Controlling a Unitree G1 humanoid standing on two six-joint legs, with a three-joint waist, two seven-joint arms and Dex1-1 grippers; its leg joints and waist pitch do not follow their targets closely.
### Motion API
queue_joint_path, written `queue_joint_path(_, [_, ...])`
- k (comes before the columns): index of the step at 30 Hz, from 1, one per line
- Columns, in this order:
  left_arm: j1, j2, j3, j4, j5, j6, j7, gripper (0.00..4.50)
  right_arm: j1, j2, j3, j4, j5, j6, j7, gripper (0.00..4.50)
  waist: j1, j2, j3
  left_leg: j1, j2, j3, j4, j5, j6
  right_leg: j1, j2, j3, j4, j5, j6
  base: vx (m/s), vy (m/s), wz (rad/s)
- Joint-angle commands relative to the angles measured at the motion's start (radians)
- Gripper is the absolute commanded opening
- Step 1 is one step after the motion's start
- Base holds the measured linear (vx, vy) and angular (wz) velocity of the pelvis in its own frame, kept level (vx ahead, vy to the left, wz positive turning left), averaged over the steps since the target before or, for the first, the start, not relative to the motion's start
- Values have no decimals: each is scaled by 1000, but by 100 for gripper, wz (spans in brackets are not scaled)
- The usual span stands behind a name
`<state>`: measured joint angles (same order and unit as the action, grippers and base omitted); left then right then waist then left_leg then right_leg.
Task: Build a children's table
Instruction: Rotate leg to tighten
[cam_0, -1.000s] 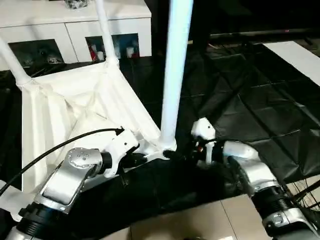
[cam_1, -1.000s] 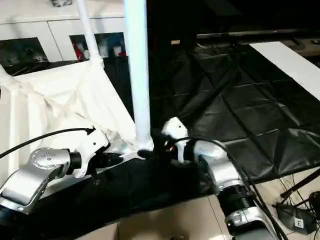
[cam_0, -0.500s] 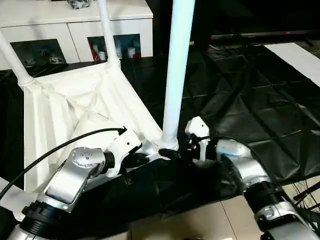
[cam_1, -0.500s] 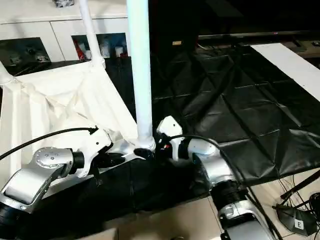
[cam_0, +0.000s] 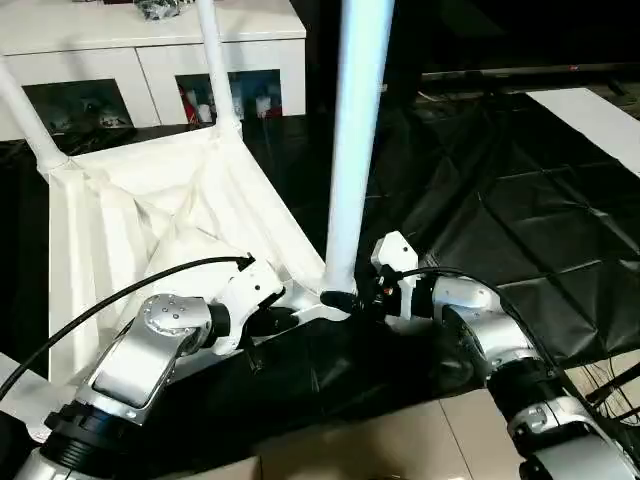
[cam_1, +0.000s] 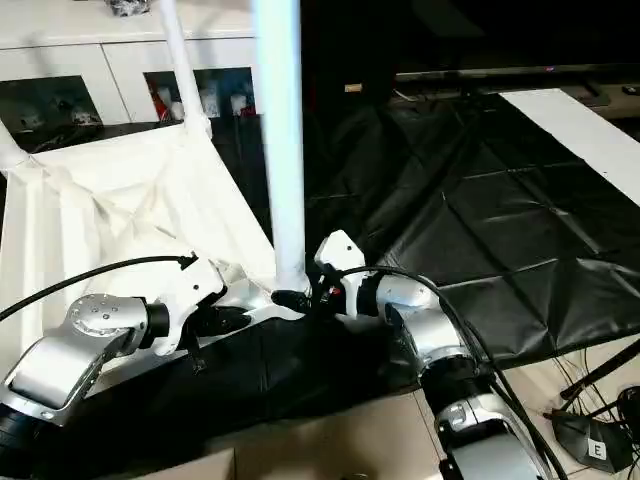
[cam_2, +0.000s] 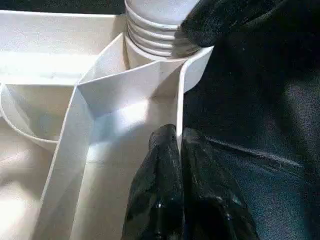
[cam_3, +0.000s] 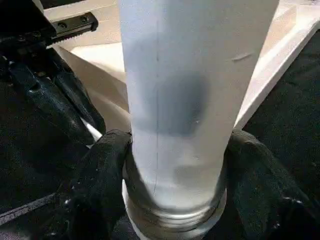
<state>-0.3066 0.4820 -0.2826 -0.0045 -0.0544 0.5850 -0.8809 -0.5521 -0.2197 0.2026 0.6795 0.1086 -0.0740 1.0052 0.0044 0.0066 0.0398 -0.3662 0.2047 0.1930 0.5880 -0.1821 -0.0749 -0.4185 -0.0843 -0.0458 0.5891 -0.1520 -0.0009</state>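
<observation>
On the black sheet (cam_0: 520, 200) that covers the floor, I see the children's table (cam_0: 150, 220) lying upside down, its ribbed underside facing up at me. Behind the table stands a white cabinet (cam_0: 150, 45) with glass doors.

Four legs stand up from the table's corners. At the two corners nearest the cabinet, a far leg (cam_0: 215, 60) and a second far leg (cam_0: 25, 115) rise out of their sockets. At the corner nearest me, the near leg (cam_0: 350, 150) stands upright, its threaded foot sitting in the corner socket (cam_2: 160, 52).

My left arm (cam_0: 150, 350) reaches in along the table's near edge, with a black cable (cam_0: 90, 310) looping over it. My right arm (cam_0: 480, 335) comes to the same corner from the other side, over the black sheet.

My left gripper (cam_2: 177, 165) is clenched on the table's thin side wall (cam_2: 179, 105) just beside the corner socket, one finger inside the wall and one outside.

My right gripper (cam_3: 175, 165) has its two fingers (cam_3: 100, 175) set on either side of the near leg, right above the threaded foot. Both fingers lie against the leg's surface, so I read it as grasping the near leg low down at the socket.
</observation>
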Motion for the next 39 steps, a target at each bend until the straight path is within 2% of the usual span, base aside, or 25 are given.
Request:
queue_joint_path(1, [14, 2, -31, 28, 4, 24, -2, 0, -13, 2, 14, 21, -15, -8, 21, 260, 8, -9, -60, 4, 17, -8, -64, -230, 64, 52, -37, 27, -56, -258, -231, 0, 0, 0])
queue_joint_path(10, [7, -30, -10, 51, -29, 23, -4, 0, -17, 23, -2, 54, -14, -10, -23, 259, 5, -8, -59, 5, 16, -8, -66, -262, 51, 48, -36, 27, -59, -279, -227, 0, 0, 0])
queue_joint_path(11, [-13, -67, 0, 94, -40, 12, 11, 0, -26, 54, -23, 94, -29, -12, -130, 259, 4, -12, -58, 5, 17, -8, -67, -266, 46, 46, -36, 27, -62, -291, -222, 0, 0, 0])
queue_joint_path(12, [-22, -81, 2, 113, -41, 6, 18, 0, -31, 66, -30, 112, -36, -13, -174, 259, 1, -11, -56, 4, 14, -11, -70, -302, 27, 44, -36, 25, -65, -351, -206, 0, 0, 0])
queue_joint_path(13, [-42, -113, 12, 153, -41, -1, 44, 0, -35, 85, -41, 135, -48, -20, -249, 259, -1, -13, -55, 3, 14, -14, -72, -313, 20, 48, -36, 23, -67, -373, -196, 0, 0, 0])
queue_joint_path(14, [-42, -113, 12, 153, -41, -1, 44, 0, -35, 85, -41, 135, -48, -20, -249, 258, -4, -12, -55, 8, 14, -15, -71, -338, 6, 42, -35, 23, -70, -405, -182, 0, 0, 0])
queue_joint_path(16, [-84, -173, 29, 229, -36, -20, 101, 0, -41, 119, -65, 164, -52, -2, -358, 258, -8, -14, -54, 8, 13, -15, -72, -359, 5, 41, -36, 23, -75, -425, -172, 0, 0, 0])
queue_joint_path(17, [-116, -212, 36, 288, -27, -38, 145, 0, -42, 143, -80, 171, -51, 5, -426, 258, -6, -9, -56, 15, 12, -14, -68, -369, 2, 34, -36, 25, -79, -433, -168, 0, 0, 0])
queue_joint_path(19, [-141, -239, 41, 334, -18, -54, 181, 0, -43, 161, -91, 176, -50, 12, -472, 258, -6, -10, -55, 16, 10, -14, -69, -375, 0, 34, -34, 25, -79, -433, -165, 0, 0, 0])
queue_joint_path(20, [-171, -273, 53, 391, -11, -69, 226, 0, -48, 179, -100, 188, -60, 19, -543, 258, -5, -12, -52, 14, 6, -13, -71, -381, 1, 33, -33, 24, -84, -456, -151, 0, 0, 0])
queue_joint_path(21, [-209, -309, 67, 454, 2, -84, 293, 0, -56, 197, -103, 206, -78, 26, -623, 258, 0, -9, -53, 21, 4, -14, -69, -395, 1, 29, -33, 22, -89, -489, -135, 0, 0, 0])
queue_joint_path(22, [-238, -336, 78, 500, 9, -93, 339, 0, -65, 211, -107, 224, -91, 33, -694, 258, 0, -9, -53, 21, 4, -14, -69, -395, 1, 29, -33, 22, -89, -489, -135, 0, 0, 0])
queue_joint_path(23, [-238, -336, 78, 500, 9, -93, 339, 0, -65, 211, -107, 224, -91, 33, -694, 258, 3, -9, -54, 31, 2, -9, -65, -409, -1, 18, -30, 21, -95, -507, -127, 0, 0, 0])
queue_joint_path(24, [-284, -372, 91, 570, 28, -122, 409, 0, -88, 245, -134, 263, -85, 47, -805, 257, 4, -3, -55, 22, 0, -14, -69, -408, 2, 26, -32, 19, -94, -513, -112, 0, 0, 0])
queue_joint_path(27, [-312, -393, 90, 612, 38, -142, 427, 0, -106, 279, -161, 293, -65, 54, -859, 257, 5, -8, -58, 19, 1, -18, -72, -414, 7, 28, -34, 17, -94, -500, -101, 0, 0, 0])
queue_joint_path(28, [-322, -400, 88, 627, 43, -154, 429, 0, -112, 291, -154, 300, -74, 53, -863, 257, 6, -3, -58, 19, 1, -19, -73, -417, 10, 27, -35, 18, -95, -495, -102, 0, 0, 0])
queue_joint_path(30, [-334, -407, 82, 651, 50, -172, 425, 0, -118, 304, -136, 309, -96, 52, -863, 257, 7, -5, -60, 14, 2, -20, -75, -408, 18, 30, -35, 18, -93, -455, -113, 0, 0, 0])
queue_joint_path(32, [-329, -404, 70, 656, 56, -187, 406, 0, -103, 316, -146, 289, -68, 29, -796, 257, 8, -8, -59, 11, 4, -20, -77, -403, 25, 32, -36, 18, -90, -435, -123, 0, 0, 0])
queue_joint_path(34, [-324, -400, 65, 659, 57, -193, 393, 0, -99, 320, -163, 281, -48, 24, -785, 326, 9, -10, -58, 11, 4, -20, -77, -410, 31, 32, -38, 18, -93, -456, -120, 0, 0, 0])
queue_joint_path(36, [-319, -394, 57, 659, 59, -202, 374, 0, -98, 319, -168, 272, -41, 9, -772, 336, 8, -11, -57, 4, 3, -22, -79, -413, 33, 35, -42, 16, -97, -494, -107, 0, 0, 0])
queue_joint_path(38, [-310, -383, 46, 651, 62, -216, 348, 0, -99, 313, -174, 266, -38, 2, -760, 348, 5, -9, -55, 3, 2, -25, -81, -415, 30, 36, -44, 14, -99, -522, -98, 0, 0, 0])
queue_joint_path(39, [-298, -370, 31, 635, 66, -230, 318, 0, -99, 302, -174, 259, -38, -5, -745, 370, 1, -8, -55, 4, 3, -27, -81, -426, 29, 34, -44, 13, -103, -538, -93, 0, 0, 0])
